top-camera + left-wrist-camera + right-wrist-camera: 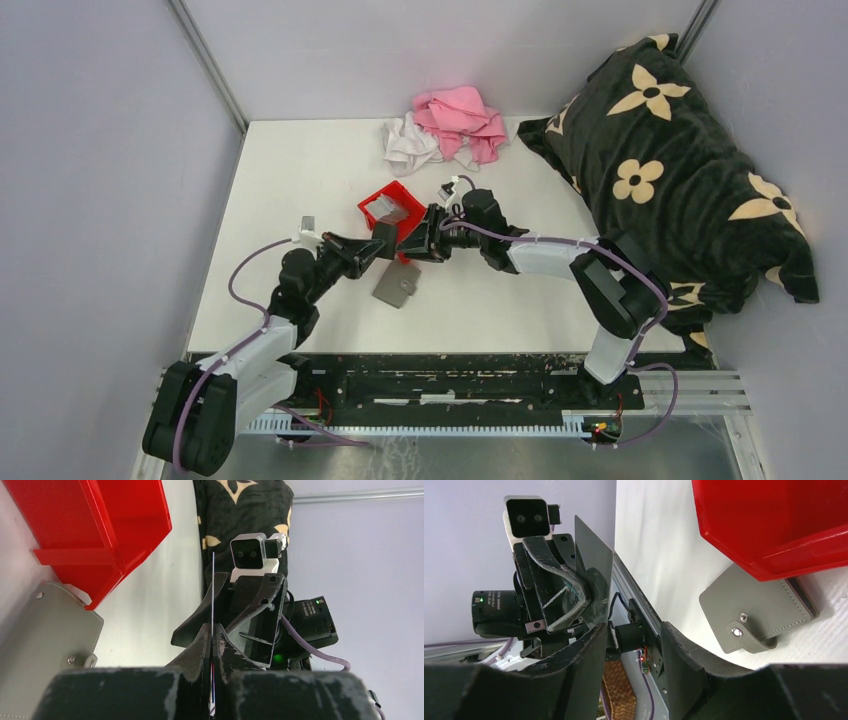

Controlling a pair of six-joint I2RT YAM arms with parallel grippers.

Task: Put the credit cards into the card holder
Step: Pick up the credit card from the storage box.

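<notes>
My left gripper (212, 627) is shut on one thin credit card (213, 585), seen edge-on and held upright above the table. In the right wrist view that card (594, 560) shows as a dark grey rectangle standing out of the left fingers. My right gripper (634, 645) faces it, open, with the card's edge close to one fingertip (591, 645); I cannot tell if they touch. From above, both grippers (385, 247) (428, 243) meet tip to tip over the card holder (398, 285), a flat grey snap wallet lying closed. More grey cards (385, 210) lie in the red bin (405, 192).
The red bin (774, 520) stands right beside the wallet (754, 610), one corner over its edge. Pink and white cloths (445, 125) lie at the table's back. A black flowered pillow (670, 170) fills the right side.
</notes>
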